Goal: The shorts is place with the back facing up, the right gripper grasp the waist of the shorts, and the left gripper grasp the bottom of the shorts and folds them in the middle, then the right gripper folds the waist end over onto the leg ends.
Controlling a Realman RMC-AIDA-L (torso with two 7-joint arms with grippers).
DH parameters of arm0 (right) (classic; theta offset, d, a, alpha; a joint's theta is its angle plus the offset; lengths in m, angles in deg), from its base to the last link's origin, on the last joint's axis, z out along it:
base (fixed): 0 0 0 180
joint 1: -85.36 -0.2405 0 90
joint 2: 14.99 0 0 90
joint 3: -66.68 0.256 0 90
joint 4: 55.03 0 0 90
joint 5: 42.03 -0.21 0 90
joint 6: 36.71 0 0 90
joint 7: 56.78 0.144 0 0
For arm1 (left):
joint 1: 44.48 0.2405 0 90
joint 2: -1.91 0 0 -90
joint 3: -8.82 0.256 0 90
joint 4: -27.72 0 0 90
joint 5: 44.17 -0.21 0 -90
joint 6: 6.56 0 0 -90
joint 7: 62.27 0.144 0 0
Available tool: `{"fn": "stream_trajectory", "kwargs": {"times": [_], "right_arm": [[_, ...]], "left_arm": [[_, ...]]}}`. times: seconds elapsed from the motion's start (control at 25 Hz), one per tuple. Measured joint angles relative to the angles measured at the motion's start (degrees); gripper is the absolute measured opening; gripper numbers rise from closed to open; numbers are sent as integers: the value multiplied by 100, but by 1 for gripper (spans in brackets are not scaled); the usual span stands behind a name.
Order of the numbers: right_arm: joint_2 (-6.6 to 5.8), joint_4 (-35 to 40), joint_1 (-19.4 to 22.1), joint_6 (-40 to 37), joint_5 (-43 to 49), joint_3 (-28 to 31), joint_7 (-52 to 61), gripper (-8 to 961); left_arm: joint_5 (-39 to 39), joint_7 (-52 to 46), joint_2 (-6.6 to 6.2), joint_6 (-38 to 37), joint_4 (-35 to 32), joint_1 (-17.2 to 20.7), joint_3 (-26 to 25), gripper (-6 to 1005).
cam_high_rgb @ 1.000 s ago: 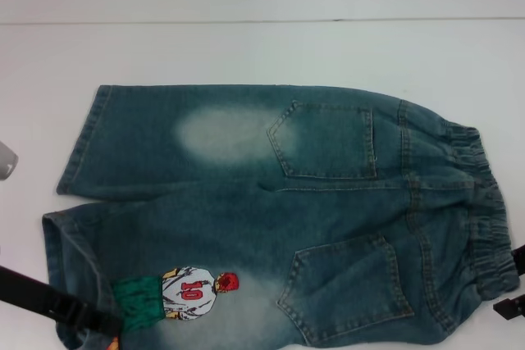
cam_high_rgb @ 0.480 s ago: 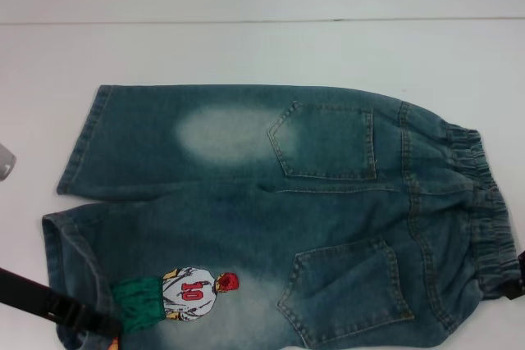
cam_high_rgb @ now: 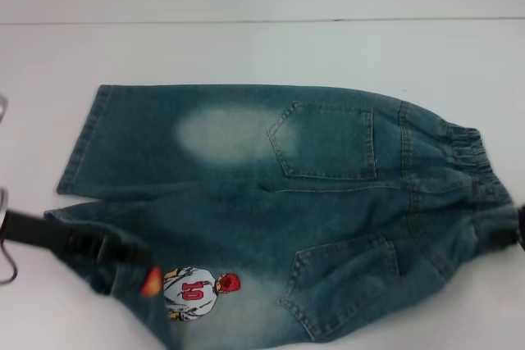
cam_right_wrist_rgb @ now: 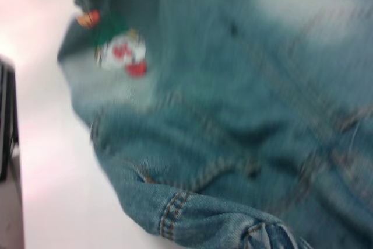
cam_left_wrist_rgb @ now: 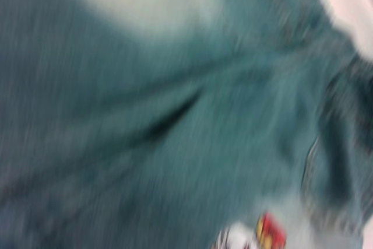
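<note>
Black left gripper clamped on bottom of the shorts, near leg hem raised off white table and curling inward, likely so near half can fold over far half. Right gripper at frame edge, pinching waist of the shorts; near waistband corner raised, judging by cloth sagging between both holds. Shorts lie back up, pockets showing, waist toward robot's right, far leg flat on table. Cartoon print beside lifted hem.

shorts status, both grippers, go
Left gripper at near leg hem, lifting it. Right gripper at waistband, near edge raised. Shorts back up on table. Nothing in the way.
</note>
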Motion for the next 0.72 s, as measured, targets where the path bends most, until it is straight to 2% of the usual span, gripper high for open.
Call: {"fn": "stream_trajectory", "kwargs": {"times": [0.04, 0.2, 0.44, 0.72], "right_arm": [[-24, 15, 12, -19, -335, 87, 2, 57], [-35, 87, 14, -6, -694, 247, 25, 65], [-126, 53, -5, 226, -1158, 592, 65, 76], [-146, 69, -1, 801, -1557, 829, 202, 89]], "left_arm": [[153, -13, -20, 60, 0, -55, -3, 4], [464, -70, -77, 319, 1, -268, -5, 4], [543, -211, -151, 1083, 142, -589, -9, 4], [550, -299, -190, 1743, 139, -836, -8, 5]]}}
